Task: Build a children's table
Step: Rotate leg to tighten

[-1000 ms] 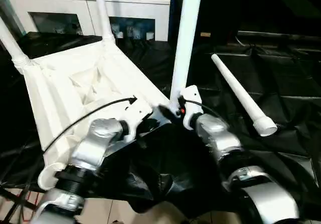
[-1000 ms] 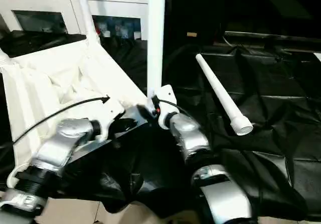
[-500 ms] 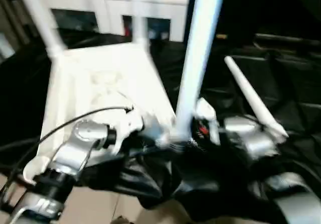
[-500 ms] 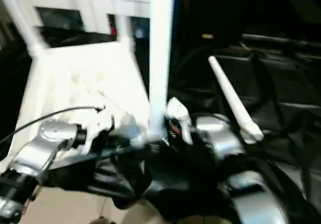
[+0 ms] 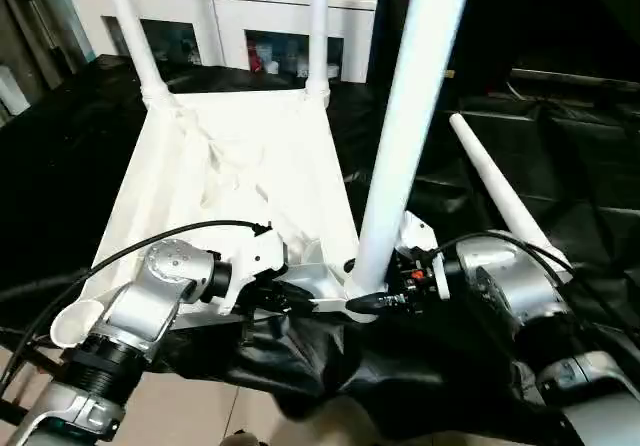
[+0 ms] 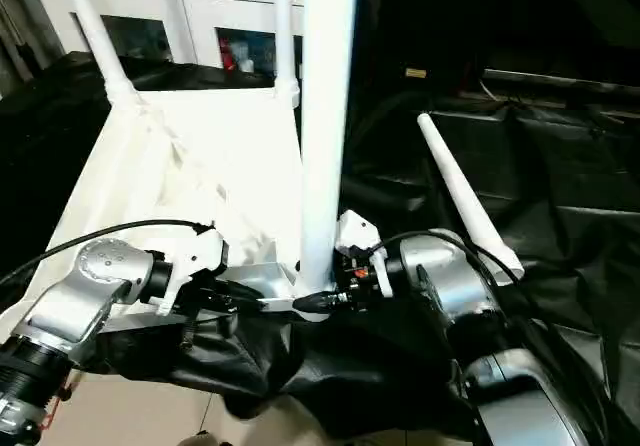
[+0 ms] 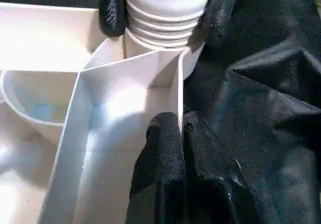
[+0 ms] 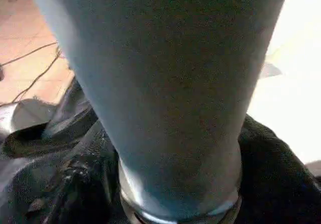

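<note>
Nearest to us, our two silver forearms reach in over crumpled, glossy black sheeting [image 5: 300, 366] that covers the desk. Our left gripper [image 7: 180, 128] has its black rubbery jaws clenched on a thin rib wall at the near edge of the tabletop [image 5: 240, 166]. The tabletop is smooth white plastic, lying upside down with its ribbed underside up and a rounded socket at each corner.

Our right gripper [image 7: 160, 13] sits at the base of the near leg [image 5: 405, 126], a long white tube that widens toward a ridged foot. Its jaws stand one on each side of that ridged foot, touching it; the leg stands upright in the near corner socket.

To the right, a fourth leg [image 5: 500, 201] lies loose on the black sheeting, well apart from the tabletop.

Farther off, two more legs [image 5: 130, 26] rise from the far corner sockets. Behind them stands a white cabinet [image 5: 220, 6] with glass doors. No writing is readable.
</note>
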Motion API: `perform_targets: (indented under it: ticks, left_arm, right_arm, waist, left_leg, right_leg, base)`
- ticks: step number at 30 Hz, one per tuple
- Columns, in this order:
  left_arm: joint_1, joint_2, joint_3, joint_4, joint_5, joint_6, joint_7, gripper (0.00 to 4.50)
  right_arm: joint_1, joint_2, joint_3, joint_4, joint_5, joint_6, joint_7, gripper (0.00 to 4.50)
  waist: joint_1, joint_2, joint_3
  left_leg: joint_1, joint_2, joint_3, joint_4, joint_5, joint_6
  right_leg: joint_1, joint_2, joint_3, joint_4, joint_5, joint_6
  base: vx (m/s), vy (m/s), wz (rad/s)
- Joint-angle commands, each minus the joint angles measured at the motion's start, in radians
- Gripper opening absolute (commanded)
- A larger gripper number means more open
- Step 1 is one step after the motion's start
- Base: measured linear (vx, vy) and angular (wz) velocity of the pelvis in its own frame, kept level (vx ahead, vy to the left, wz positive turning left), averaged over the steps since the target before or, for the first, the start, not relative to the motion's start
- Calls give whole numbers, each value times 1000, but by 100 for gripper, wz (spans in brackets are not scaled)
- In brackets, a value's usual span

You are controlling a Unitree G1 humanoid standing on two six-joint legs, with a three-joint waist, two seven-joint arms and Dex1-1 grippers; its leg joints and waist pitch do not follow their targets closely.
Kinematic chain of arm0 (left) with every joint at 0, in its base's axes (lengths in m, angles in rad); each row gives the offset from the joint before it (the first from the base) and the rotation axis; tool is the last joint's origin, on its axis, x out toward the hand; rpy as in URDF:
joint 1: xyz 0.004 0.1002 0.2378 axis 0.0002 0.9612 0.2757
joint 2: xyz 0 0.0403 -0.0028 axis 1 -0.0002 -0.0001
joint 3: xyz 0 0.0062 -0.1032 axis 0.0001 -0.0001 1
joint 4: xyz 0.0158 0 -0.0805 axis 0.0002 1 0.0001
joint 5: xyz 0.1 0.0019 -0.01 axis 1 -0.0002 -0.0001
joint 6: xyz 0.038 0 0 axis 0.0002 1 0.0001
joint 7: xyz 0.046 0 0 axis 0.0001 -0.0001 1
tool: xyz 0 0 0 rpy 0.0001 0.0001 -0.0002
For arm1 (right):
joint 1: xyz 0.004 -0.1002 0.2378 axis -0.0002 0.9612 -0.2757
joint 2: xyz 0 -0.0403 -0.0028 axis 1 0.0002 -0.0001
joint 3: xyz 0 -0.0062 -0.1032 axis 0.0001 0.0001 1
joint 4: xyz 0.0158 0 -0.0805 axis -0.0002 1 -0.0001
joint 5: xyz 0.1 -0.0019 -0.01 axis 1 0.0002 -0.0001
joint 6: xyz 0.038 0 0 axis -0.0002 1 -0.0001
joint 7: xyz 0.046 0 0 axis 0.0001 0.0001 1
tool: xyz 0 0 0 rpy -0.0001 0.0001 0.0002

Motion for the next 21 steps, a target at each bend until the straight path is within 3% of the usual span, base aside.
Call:
perform_targets:
  ticks: [1, 3, 5, 6, 7, 13, 16, 17, 19, 21]
  left_arm:
    - [-54, -93, 18, -3, -25, 7, 132, 0]
    - [-70, -116, 24, 18, -2, 18, 192, 0]
    - [-90, -146, 33, 42, 26, 37, 274, 0]
    - [-92, -148, 34, 44, 27, 38, 280, 0]
    - [-125, -193, 52, 81, 54, 76, 385, 0]
    - [-178, -284, 69, 142, 97, 142, 565, 0]
    - [-177, -306, 61, 140, 101, 146, 575, 0]
    - [-175, -307, 58, 137, 101, 144, 572, 0]
    - [-172, -308, 54, 133, 98, 142, 562, 0]
    - [-168, -313, 47, 130, 98, 139, 552, 0]
  right_arm:
    - [-7, 109, 6, 24, 10, -15, -125, 280]
    - [-23, 142, -17, 68, -9, -19, -236, 278]
    - [-34, 176, -38, 108, -19, -45, -336, 277]
    - [-35, 178, -40, 111, -20, -44, -343, 276]
    - [-51, 224, -67, 156, -28, -36, -478, 276]
    - [-106, 313, -123, 266, -68, -21, -801, 275]
    - [-116, 340, -140, 289, -68, -25, -846, 275]
    - [-116, 344, -146, 290, -63, -26, -847, 331]
    - [-119, 348, -153, 293, -59, -30, -848, 345]
    - [-129, 350, -152, 310, -77, -55, -882, 351]
  waist:
    - [-9, -5, -70]
    - [-19, -10, -66]
    - [-30, -9, -64]
    - [-29, -9, -66]
    - [-36, -8, -66]
    - [-48, -6, -71]
    - [-46, -2, -76]
    - [-45, -2, -78]
    - [-44, -2, -78]
    - [-46, 0, -74]
  left_leg:
    - [2, 19, 4, -70, -217, 45]
    - [1, 13, 0, -74, -253, 24]
    - [-4, 13, -3, -76, -255, 18]
    - [0, 12, -2, -74, -258, 17]
    - [3, 10, 1, -71, -254, 22]
    - [1, 8, 0, -69, -231, 23]
    - [-4, 9, 3, -66, -183, 45]
    - [-6, 9, 3, -65, -167, 55]
    - [-7, 9, 4, -64, -153, 67]
    - [-6, 10, 5, -67, -184, 62]
  right_leg:
    - [58, -49, 50, -76, -288, -203]
    - [61, -51, 45, -89, -407, -157]
    - [61, -51, 42, -93, -449, -130]
    - [59, -53, 42, -95, -460, -125]
    - [54, -51, 44, -98, -461, -125]
    - [56, -48, 42, -94, -405, -138]
    - [59, -46, 46, -81, -273, -178]
    - [63, -46, 45, -76, -237, -191]
    - [65, -45, 45, -73, -203, -205]
    - [63, -47, 44, -79, -244, -204]
  base:
    - [0, 0, 0]
    - [0, 0, 0]
    - [0, 0, 0]
    - [0, 0, 0]
    - [0, 0, 0]
    - [0, 0, 0]
    - [0, 0, 0]
    - [0, 0, 0]
    - [0, 0, 0]
    - [0, 0, 0]
